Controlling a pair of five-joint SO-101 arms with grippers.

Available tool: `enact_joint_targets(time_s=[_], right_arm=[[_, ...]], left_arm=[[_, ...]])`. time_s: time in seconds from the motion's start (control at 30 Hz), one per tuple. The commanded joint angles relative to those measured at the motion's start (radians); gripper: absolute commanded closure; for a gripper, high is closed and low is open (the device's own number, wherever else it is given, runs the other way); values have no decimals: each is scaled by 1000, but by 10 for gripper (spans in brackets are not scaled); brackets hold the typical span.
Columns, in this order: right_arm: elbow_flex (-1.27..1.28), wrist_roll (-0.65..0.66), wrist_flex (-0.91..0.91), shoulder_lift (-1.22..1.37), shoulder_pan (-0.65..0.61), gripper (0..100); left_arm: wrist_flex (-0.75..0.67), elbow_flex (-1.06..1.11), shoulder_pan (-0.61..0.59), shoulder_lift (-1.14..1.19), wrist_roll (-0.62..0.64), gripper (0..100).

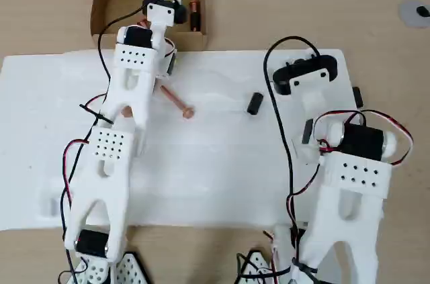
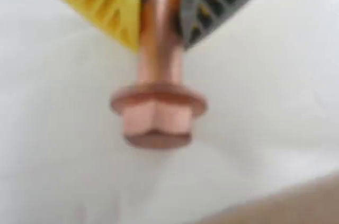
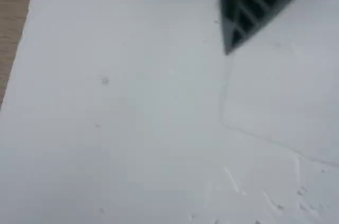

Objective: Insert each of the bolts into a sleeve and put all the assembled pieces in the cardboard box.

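Observation:
My left gripper (image 2: 159, 38) is shut on the shank of a copper bolt (image 2: 158, 113), whose flanged hex head points away from the yellow and grey fingers. In the high view another bolt (image 1: 180, 106) lies slanted on the white foam sheet (image 1: 215, 163), just in front of the cardboard box (image 1: 98, 9). A black sleeve (image 1: 254, 103) lies alone on the foam between the arms. My right gripper (image 1: 306, 76) hovers right of the sleeve, open, with one dark finger (image 3: 254, 1) over bare foam. A black-and-copper piece (image 1: 194, 15) lies inside the box.
The foam sheet covers most of the wooden table (image 1: 376, 22). A small dark part (image 1: 358, 96) sits at the foam's right edge. A grey disc (image 1: 414, 13) lies at the far right corner. Cables loop over both arms.

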Motion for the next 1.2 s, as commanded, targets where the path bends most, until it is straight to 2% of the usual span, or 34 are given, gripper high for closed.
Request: enact_joint_targets(time_s=[0.0,0.07,0.17,0.3,0.4,0.5,0.63,0.77,0.93,1.07,1.17], right_arm=[[-7,2,-14,-28,-10,634],[-7,-17,-14,-25,-25,634],[-8,-129,-15,-25,-79,634],[-31,-377,-75,-25,-186,634],[-41,-545,-170,-25,-263,634],[-19,-624,-305,-22,-334,634],[87,-750,-482,-21,-351,634],[245,-809,-669,7,-351,634],[378,-812,-888,59,-355,634],[384,-816,-959,113,-358,634],[371,-890,-968,170,-358,634]], left_arm=[[112,-166,2,-4,-8,994],[141,-253,14,-16,-8,995],[140,-207,34,-145,-5,996],[140,-100,63,-341,-6,996],[140,-37,72,-484,-3,996],[140,35,69,-619,-2,996],[140,178,61,-809,0,996],[140,377,61,-1001,-2,994],[138,637,69,-1202,-2,993],[138,798,66,-1328,-2,993],[138,910,63,-1405,-2,993]])
